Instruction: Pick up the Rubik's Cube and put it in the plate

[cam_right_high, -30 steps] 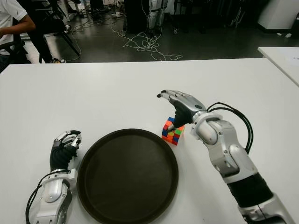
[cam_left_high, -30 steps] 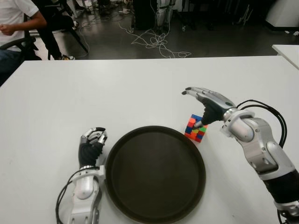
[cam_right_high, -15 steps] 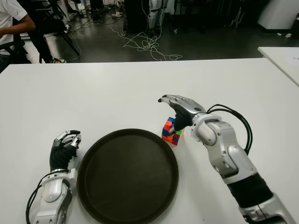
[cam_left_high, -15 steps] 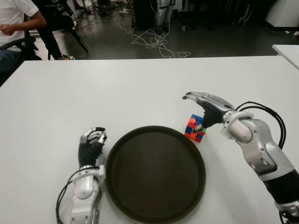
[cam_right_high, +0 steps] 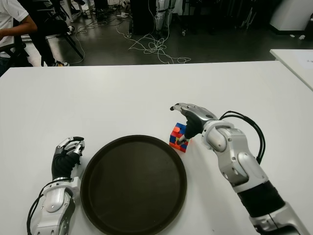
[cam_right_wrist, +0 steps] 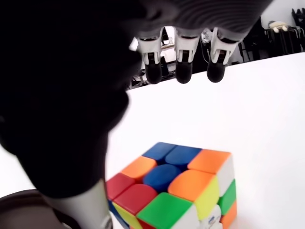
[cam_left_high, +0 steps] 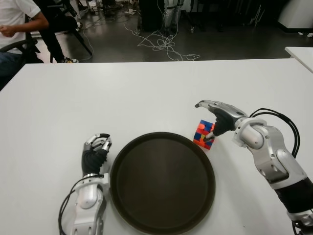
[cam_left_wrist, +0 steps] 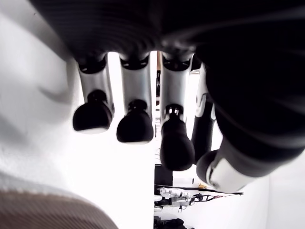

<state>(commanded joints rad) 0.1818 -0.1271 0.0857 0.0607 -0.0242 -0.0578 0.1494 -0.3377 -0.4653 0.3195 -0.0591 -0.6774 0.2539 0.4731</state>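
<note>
At the far left edge a seated person [cam_left_high: 14,24] shows beyond the white table [cam_left_high: 122,93]. On the near left, the left hand [cam_left_high: 96,147] shows just left of the plate [cam_left_high: 161,182], its fingers curled together and holding nothing. The plate is a round, dark, shallow dish with a raised rim, nothing lying in it. Just beside its far right rim, on the table, sits the Rubik's Cube [cam_left_high: 203,133], with small tiles of red, orange, blue and green and white edges on its lower side; whether it touches the rim cannot be told. The right hand [cam_left_high: 218,117] is over the cube from the right, its fingers [cam_right_wrist: 184,70] stretched out past the far side and not closed on it, the thumb down at the cube's near right face.
</note>
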